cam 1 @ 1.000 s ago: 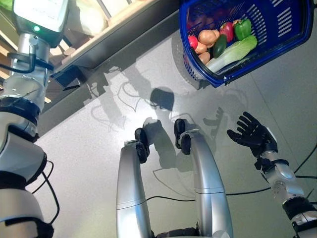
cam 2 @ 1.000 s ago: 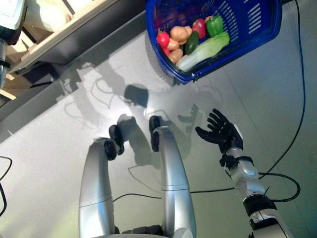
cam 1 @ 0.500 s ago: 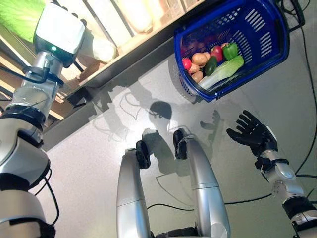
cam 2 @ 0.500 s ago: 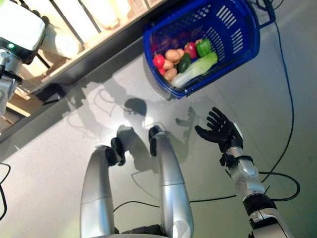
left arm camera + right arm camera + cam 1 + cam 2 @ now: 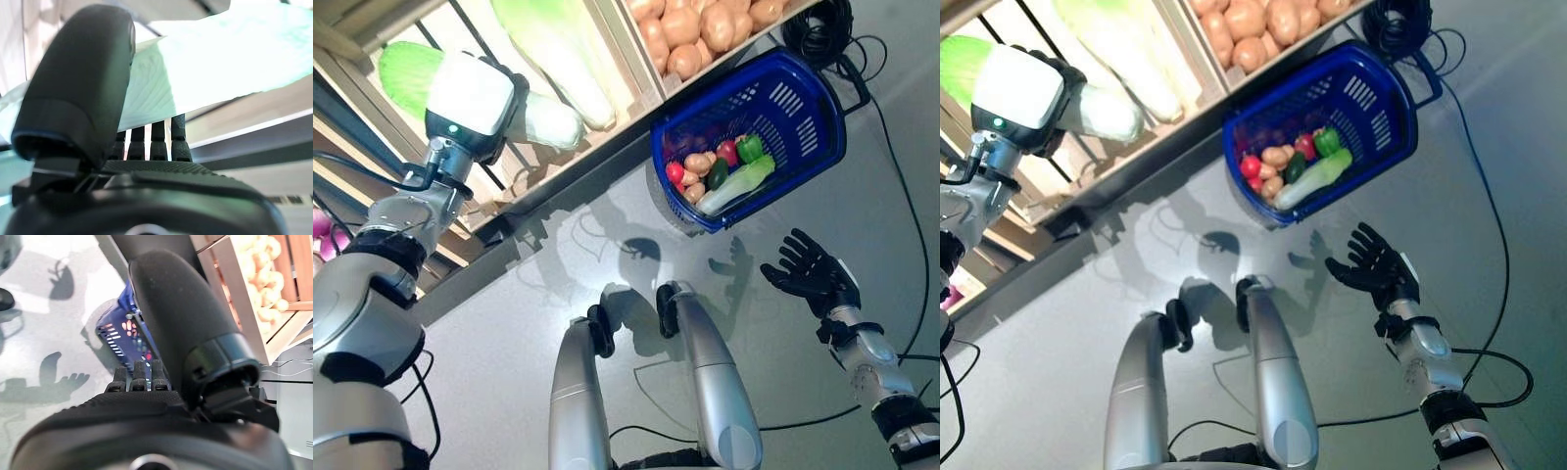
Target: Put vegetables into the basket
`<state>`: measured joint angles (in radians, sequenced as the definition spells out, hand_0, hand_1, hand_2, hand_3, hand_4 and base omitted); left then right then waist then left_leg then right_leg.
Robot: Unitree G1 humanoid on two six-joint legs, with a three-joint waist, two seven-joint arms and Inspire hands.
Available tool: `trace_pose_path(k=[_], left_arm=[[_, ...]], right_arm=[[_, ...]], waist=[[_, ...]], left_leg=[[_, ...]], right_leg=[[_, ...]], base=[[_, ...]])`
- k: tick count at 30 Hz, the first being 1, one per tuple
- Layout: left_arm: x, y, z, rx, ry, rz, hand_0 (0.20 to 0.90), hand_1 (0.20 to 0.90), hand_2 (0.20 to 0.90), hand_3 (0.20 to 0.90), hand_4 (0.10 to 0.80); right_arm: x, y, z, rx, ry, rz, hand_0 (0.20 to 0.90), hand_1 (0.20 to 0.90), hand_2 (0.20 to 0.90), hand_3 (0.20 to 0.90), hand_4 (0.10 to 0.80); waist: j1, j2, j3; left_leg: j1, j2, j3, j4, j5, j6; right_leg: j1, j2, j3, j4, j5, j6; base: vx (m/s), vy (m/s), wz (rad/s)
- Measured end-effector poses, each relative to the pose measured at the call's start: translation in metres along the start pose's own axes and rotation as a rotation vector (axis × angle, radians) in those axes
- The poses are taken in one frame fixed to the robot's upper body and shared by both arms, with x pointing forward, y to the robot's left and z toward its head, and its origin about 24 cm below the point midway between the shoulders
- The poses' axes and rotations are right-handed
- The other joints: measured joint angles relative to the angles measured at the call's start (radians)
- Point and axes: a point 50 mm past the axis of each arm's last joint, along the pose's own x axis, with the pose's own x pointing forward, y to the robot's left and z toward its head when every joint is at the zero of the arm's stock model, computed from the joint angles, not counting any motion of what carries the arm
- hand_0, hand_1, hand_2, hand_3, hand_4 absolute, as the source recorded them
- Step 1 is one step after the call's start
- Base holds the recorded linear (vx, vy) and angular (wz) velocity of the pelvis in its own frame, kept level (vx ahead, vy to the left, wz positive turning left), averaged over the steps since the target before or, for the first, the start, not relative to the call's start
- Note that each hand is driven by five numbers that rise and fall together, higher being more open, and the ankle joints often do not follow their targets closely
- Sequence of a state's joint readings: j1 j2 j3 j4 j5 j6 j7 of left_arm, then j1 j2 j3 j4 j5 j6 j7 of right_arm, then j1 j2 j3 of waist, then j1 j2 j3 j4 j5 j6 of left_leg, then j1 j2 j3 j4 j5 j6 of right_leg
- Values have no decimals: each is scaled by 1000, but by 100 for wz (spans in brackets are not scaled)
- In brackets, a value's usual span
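Observation:
The blue basket (image 5: 815, 96) stands on the grey floor beside the wooden stand. In it lie a long pale green cabbage (image 5: 736, 184), a green pepper (image 5: 750, 147), a dark cucumber (image 5: 718, 173), potatoes (image 5: 697, 164) and red round vegetables (image 5: 676, 173). My left hand (image 5: 83, 83) is up at the stand's shelf, fingers (image 5: 157, 144) and thumb closed around a pale green cabbage (image 5: 548, 117). My right hand (image 5: 813, 279) is open with fingers spread, on the near side of the basket and apart from it.
The wooden stand (image 5: 636, 73) with its crates and shelves runs along the far left. A coil of black cable (image 5: 818, 24) lies on the floor just beyond the basket. Grey floor (image 5: 509, 323) lies between me and the stand.
The camera has tilted up, so the basket and stand sit lower in view. My left hand has come up with the pale green cabbage it already held. The right hand has moved up and sideways.

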<state>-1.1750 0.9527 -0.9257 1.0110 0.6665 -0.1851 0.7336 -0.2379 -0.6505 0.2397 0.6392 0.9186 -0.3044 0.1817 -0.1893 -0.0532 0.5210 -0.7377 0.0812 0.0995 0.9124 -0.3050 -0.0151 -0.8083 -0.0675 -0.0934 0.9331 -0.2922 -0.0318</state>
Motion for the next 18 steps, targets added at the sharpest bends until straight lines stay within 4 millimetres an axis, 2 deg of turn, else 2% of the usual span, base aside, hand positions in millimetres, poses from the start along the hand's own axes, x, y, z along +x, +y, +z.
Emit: trace_pose_path(k=[7, 8, 10, 12, 15, 17, 18], left_arm=[[-8, 2, -3, -238, 143, 90, 300, 300, 300, 300, 400], [-15, -2, -1, -297, 171, 91, 300, 300, 300, 300, 400], [-28, -13, 3, -394, 220, 71, 300, 300, 300, 300, 400], [-39, -23, 11, -557, 320, 73, 300, 300, 300, 300, 400], [-52, -37, 24, -757, 444, 62, 300, 300, 300, 300, 400], [-61, -44, 34, -931, 546, 69, 300, 300, 300, 300, 400], [-70, -52, 45, -1062, 619, 62, 300, 300, 300, 300, 400]], right_arm=[[-2, 5, -4, 10, 2, 16, 900, 900, 900, 900, 800], [-5, 8, -10, 27, 9, 16, 900, 900, 900, 900, 800], [-15, 12, -23, 17, 45, 28, 900, 900, 900, 900, 800], [-24, 18, -33, 2, 72, 54, 900, 900, 900, 900, 800], [-29, 26, -37, -23, 77, 90, 900, 900, 900, 900, 800], [-27, 35, -33, -44, 56, 129, 900, 900, 900, 900, 800], [-26, 45, -32, -51, 40, 163, 900, 900, 900, 900, 800]], waist=[[10, 1, -19], [13, 0, -30], [16, 3, -101], [22, 5, -142], [39, 15, -188], [51, 20, -192], [53, 23, -198]], left_leg=[[133, -5, 7, -70, 5, -3], [167, -7, 9, -96, 9, -5], [172, -12, 9, -139, 20, -9], [228, -15, 8, -195, 38, -18], [284, -16, 3, -244, 48, -22], [344, -20, 0, -298, 59, -23], [393, -28, -9, -337, 70, -25]], right_leg=[[125, -4, -2, -54, -5, 2], [157, -3, -3, -72, -5, 2], [157, -4, -4, -101, -7, 7], [212, -3, -17, -146, 0, 0], [268, 0, -29, -186, 4, -5], [327, -3, -40, -228, 5, -2], [377, -4, -51, -261, 7, 0]], base=[[61, -29, -2], [86, -77, 0], [78, -81, 6], [70, -87, 11], [12, -102, 4], [102, -116, 8], [107, -112, 16]])
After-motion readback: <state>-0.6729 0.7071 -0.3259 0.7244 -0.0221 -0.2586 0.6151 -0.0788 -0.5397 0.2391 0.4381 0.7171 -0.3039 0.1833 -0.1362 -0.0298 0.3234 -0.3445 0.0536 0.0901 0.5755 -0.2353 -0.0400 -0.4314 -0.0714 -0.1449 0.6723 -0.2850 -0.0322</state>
